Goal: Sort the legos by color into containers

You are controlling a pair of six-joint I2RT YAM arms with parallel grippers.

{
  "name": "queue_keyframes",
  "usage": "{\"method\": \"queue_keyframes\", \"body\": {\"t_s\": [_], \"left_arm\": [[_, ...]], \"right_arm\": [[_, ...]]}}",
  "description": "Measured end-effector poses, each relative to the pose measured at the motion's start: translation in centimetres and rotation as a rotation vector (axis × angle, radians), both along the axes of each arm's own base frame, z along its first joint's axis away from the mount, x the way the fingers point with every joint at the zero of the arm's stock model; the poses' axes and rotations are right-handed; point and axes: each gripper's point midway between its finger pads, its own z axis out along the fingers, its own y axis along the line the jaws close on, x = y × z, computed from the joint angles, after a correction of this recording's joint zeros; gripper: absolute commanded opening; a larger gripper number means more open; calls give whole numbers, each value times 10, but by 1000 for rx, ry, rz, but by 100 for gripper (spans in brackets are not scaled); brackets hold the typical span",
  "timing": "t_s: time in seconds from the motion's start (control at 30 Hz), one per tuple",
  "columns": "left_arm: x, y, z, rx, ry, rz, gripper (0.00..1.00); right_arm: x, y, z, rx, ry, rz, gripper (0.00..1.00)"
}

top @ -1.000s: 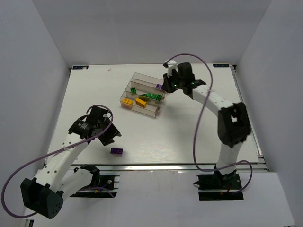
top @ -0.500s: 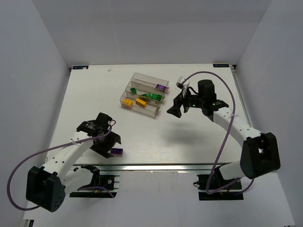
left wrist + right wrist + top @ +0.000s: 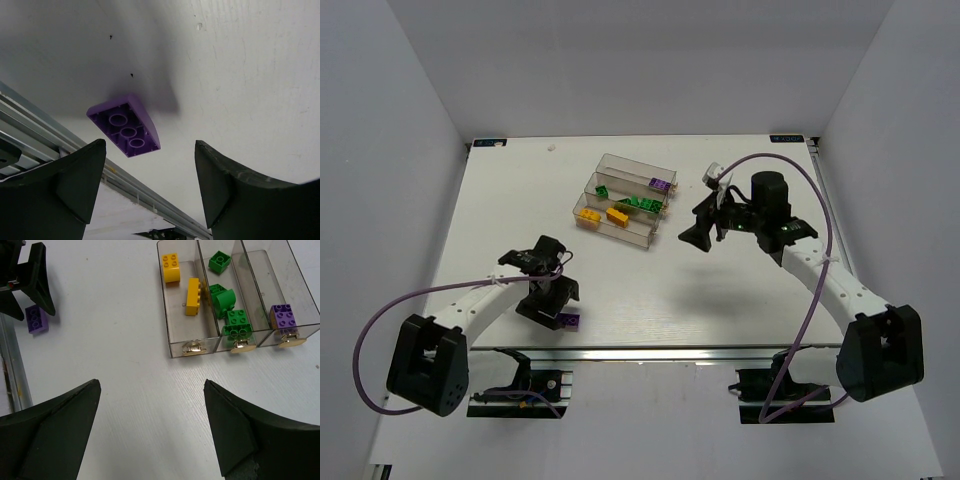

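Legos (image 3: pixel 638 203) mostly sorted: yellow, green and one purple lie in the containers (image 3: pixel 630 165) mid-table. One purple brick (image 3: pixel 567 320) remains on the table (image 3: pixel 650 290), near edge, left side. Left gripper (image 3: pixel 550 303) hovers over it, jaws spread, nothing grasped. Right gripper (image 3: pixel 695 232) is also wide and empty.

Top view's bright and even, table (image 3: pixel 650 290) nearly washed out, soft shadows at centre and lower left. Left wrist view dims toward upper left, smeared shadow above-right of the brick (image 3: pixel 125 125), fingers (image 3: pixel 55 195) at the bottom out of focus. Right wrist view's crisp, clasps (image 3: pixel 191 347) glinting.
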Motion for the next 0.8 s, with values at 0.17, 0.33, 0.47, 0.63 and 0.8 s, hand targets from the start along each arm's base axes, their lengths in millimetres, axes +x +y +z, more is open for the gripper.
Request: {"method": "queue_keyframes", "body": {"t_s": [0.17,0.33,0.47,0.63,0.8], "left_arm": [[-4,2,-10,4,12,4,80],[-7,3,-18,5,17,9,69],[-9,4,-24,13,34,16,57],[-6,5,-29,25,49,27,28],[20,-2,-8,19,-33,-23,0]], "right_arm": [[-3,-5,-5,-2,12,-10,89],[-3,-5,-6,0,21,-16,89],[-2,-7,-6,0,23,-22,89],[-6,-11,-13,-7,36,-29,88],[-8,-16,-10,-8,22,-47,50]]}}
